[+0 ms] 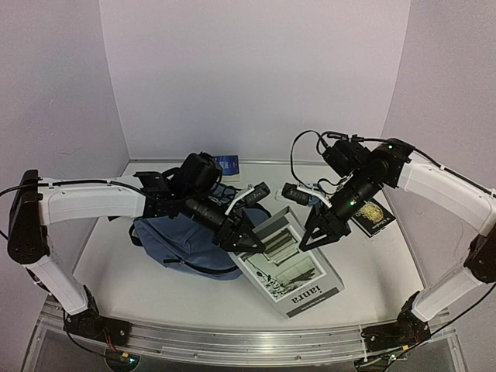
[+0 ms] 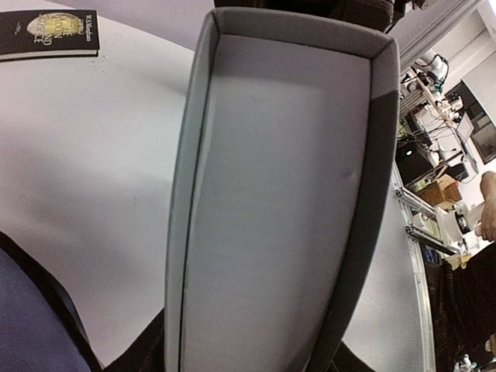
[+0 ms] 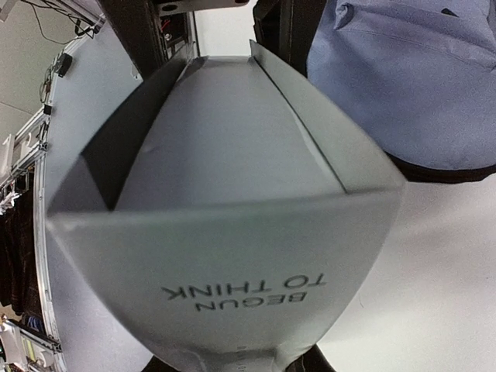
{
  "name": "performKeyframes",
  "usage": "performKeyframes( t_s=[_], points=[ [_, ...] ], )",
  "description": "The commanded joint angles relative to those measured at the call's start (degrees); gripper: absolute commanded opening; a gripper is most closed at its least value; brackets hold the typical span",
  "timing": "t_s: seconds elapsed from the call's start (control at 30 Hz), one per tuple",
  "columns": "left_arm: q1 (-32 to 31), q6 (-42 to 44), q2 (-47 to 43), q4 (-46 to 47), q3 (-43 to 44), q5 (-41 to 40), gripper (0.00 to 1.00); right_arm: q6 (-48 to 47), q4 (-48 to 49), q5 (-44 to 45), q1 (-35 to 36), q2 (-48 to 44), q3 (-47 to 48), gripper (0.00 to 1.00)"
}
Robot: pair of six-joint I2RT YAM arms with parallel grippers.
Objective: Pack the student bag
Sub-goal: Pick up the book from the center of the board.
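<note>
While the overhead view has the student bag [image 1: 182, 240] slumped on the bench [image 1: 147, 291] left of centre, with the grey book [image 1: 298, 275] right beside it, only the right wrist view lets you read "BEGUN TO THINK" on the book. Right end effector [image 1: 313, 239] is clamped on the book's far edge. Left end effector [image 1: 248, 240] straddles its left edge, but I can't tell if it's actually gripping.

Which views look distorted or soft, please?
Top external: mild wide-angle bowing, even light, grey book sharp. Left wrist: the book fills the middle of the frame, stretched and featureless. Right wrist: fisheye bulges the book, lettering upside down yet legible; student bag clear beside it.
</note>
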Motion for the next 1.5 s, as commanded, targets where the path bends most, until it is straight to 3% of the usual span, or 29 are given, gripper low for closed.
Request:
performKeyframes(
  t_s=[0.0, 0.13, 0.27, 0.43, 0.7, 1.1, 1.47],
  points=[
    [-0.4, -2.0, -3.2, 5.7, -2.3, 0.5, 0.33, 3.2, 0.2, -1.3, -0.1, 0.2, 5.0, 0.42],
    [-0.2, -5.4, -5.5, 9.1, -4.4, -2.4, 0.12, 7.8, 0.6, -4.5, -4.7, 0.6, 8.4, 0.80],
    [2.3, -12.6, -7.4, 15.0, -6.4, -4.4, 0.03, 13.2, 2.8, -12.2, -14.4, 0.9, 10.5, 0.98],
    [8.0, -25.0, -11.5, 30.0, -12.0, -6.0, 0.03, 16.9, 3.7, -15.3, -21.0, 1.2, 10.4, 0.98],
    [12.6, -33.1, -16.4, 39.9, -14.4, -8.0, 0.05, 24.0, 8.1, -21.7, -28.5, 2.7, 5.7, 0.98],
    [13.4, -45.2, -14.8, 53.6, -15.9, -9.9, 0.08, 32.9, 22.0, -33.0, -28.7, -3.1, -2.5, 0.98],
    [16.1, -50.4, -13.9, 59.2, -18.6, -11.9, 0.08, 35.6, 24.0, -31.9, -28.7, -4.8, -1.5, 0.98]
  ],
)
